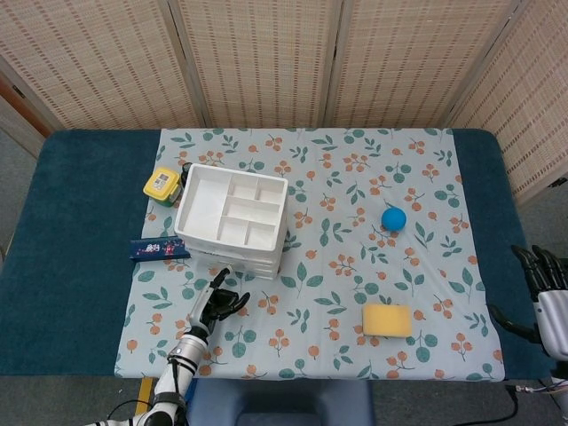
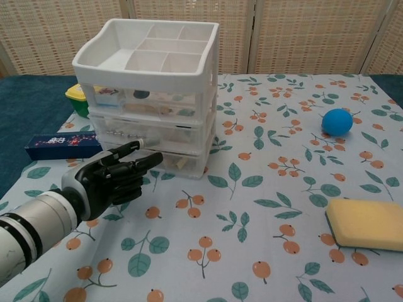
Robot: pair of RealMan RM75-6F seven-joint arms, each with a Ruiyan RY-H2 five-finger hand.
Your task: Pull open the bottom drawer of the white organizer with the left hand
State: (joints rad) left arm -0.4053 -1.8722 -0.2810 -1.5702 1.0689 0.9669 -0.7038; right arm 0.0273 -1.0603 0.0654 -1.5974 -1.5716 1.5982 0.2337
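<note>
- The white organizer (image 2: 148,94) stands left of centre in the chest view, on the floral cloth (image 2: 264,207) covering the bench (image 1: 80,266); its open top tray is divided into compartments.
- Its bottom drawer (image 2: 170,162) sits closed.
- The left hand (image 2: 110,179) reaches in from the lower left of the chest view, fingers (image 2: 135,165) partly curled and apart, grasping nothing; the index fingertip is just in front of the middle drawer, and contact cannot be told.
- In the head view the same hand shows at lower centre-left, just below the organizer's front edge.
- The right hand (image 1: 543,288) hangs at the right edge of the head view, off the cloth, fingers spread and empty.
- A yellow-lidded jar (image 1: 161,184) sits just left of the organizer's rear; a dark blue box (image 1: 160,248) lies left of its front.
- A blue ball (image 1: 393,218) rests right of centre, a yellow sponge (image 1: 387,320) lower right, well apart.
</note>
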